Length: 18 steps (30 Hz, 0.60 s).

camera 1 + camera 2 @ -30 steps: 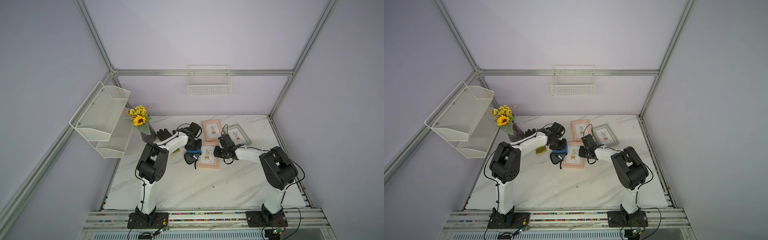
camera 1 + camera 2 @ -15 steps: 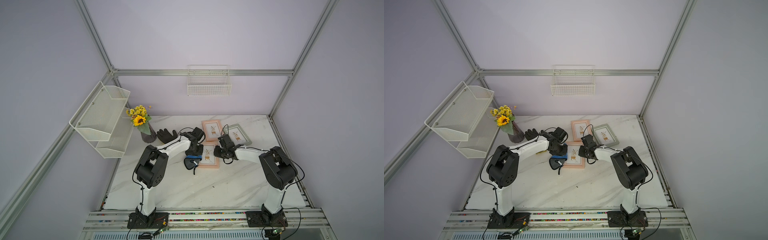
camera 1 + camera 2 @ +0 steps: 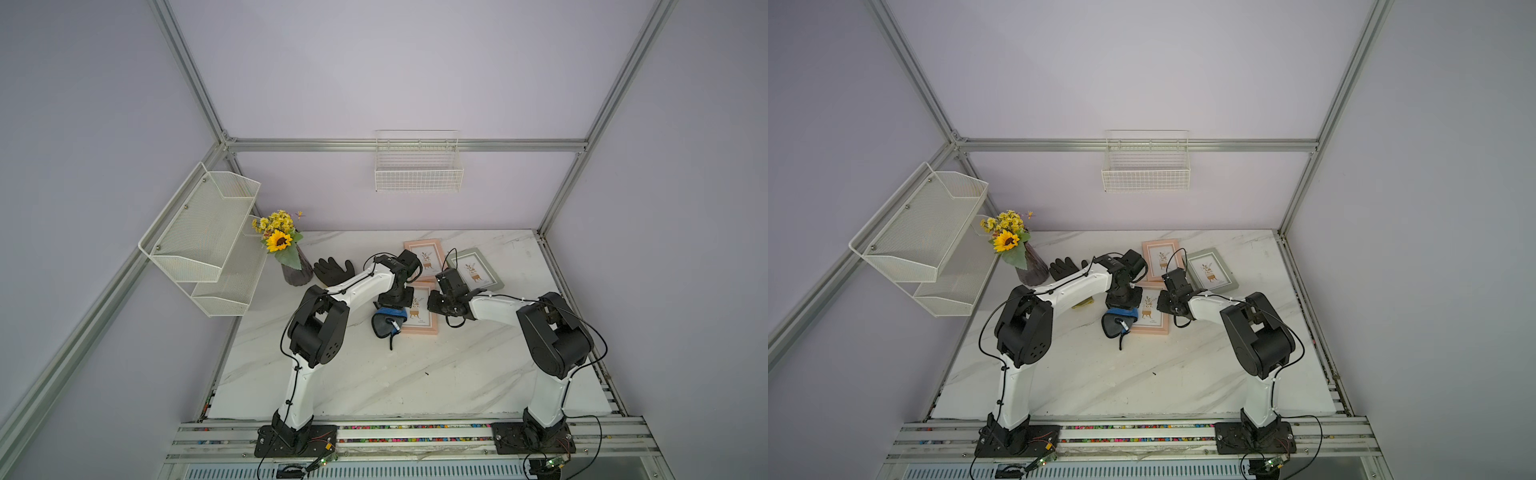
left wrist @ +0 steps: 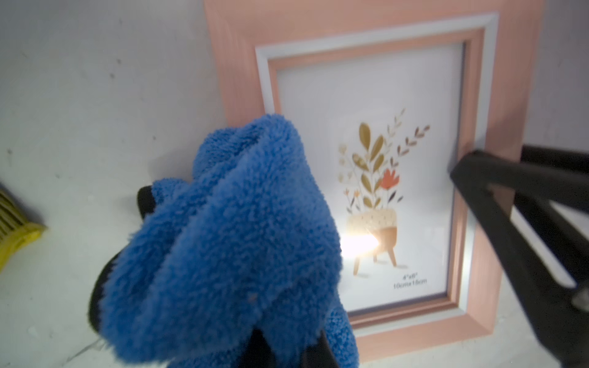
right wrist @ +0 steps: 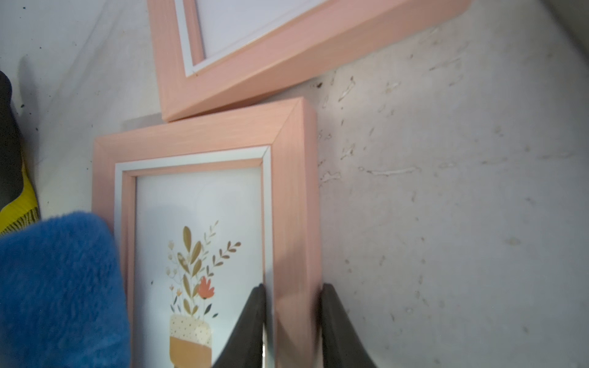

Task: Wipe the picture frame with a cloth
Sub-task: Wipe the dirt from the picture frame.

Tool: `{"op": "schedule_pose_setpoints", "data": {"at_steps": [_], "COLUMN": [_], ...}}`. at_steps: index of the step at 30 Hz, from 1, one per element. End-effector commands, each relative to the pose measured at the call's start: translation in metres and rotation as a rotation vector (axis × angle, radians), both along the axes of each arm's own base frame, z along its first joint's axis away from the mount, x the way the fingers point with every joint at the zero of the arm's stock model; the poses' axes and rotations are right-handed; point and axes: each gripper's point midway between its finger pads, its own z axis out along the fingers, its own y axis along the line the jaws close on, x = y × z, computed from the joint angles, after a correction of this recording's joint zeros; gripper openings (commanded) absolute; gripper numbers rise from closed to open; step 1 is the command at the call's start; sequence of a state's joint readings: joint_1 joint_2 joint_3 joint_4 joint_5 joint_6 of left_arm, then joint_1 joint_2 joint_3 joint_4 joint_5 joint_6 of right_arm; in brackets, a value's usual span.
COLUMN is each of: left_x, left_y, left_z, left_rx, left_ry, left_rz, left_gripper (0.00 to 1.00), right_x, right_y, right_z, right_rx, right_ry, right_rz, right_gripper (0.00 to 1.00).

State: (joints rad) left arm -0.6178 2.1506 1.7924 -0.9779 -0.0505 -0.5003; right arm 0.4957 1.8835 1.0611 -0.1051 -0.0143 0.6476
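I have my left gripper [image 3: 394, 300] closed tight on the bunched blue cloth [image 4: 229, 242] at the near-left edge of the pink picture frame [image 4: 506, 95], which lies flat on the marble table [image 3: 415, 374], its print [image 4: 376, 191] reading "4"x6" 10cmx15cm", while my right gripper [image 5: 291, 306] pinches the opposite rail.

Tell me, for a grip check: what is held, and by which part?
Left gripper: the cloth, by a bunched fold. Right gripper: the nearer pink frame, by one long side rail.
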Motion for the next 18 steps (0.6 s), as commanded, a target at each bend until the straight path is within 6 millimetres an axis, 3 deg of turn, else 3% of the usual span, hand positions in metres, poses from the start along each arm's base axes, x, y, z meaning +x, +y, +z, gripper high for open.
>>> {"op": "schedule_pose_setpoints", "data": {"at_steps": [1,4,6,10,14,18], "left_x": [0.032,0.037,0.031,0.0,-0.038,-0.064], "left_y": [0.015,0.021,0.022,0.018,0.006,0.017], "left_z": [-0.009,-0.023,-0.029,-0.031,-0.022,-0.015], "left_rx": [0.032,0.053,0.065,0.064,0.04,0.087], "left_ry": [-0.002,0.031,0.058,0.094,0.108,0.109], "left_rz": [0.084,0.081,0.065,0.019,-0.034,0.017], "left_gripper": [0.0,0.0,0.0,0.0,0.0,0.0], "right_x": [-0.027,-0.029,-0.029,-0.028,-0.026,-0.026], "right_y": [-0.009,-0.01,-0.01,-0.01,-0.01,-0.01], "right_z": [-0.044,-0.048,-0.05,-0.051,-0.051,-0.051], "right_rx": [-0.071,-0.076,-0.077,-0.068,-0.066,-0.069], "right_ry": [0.124,0.13,0.132,0.139,0.145,0.143], "right_rz": [0.015,0.017,0.014,-0.006,-0.02,-0.024], "right_gripper": [0.21,0.21,0.21,0.21,0.21,0.21]}}
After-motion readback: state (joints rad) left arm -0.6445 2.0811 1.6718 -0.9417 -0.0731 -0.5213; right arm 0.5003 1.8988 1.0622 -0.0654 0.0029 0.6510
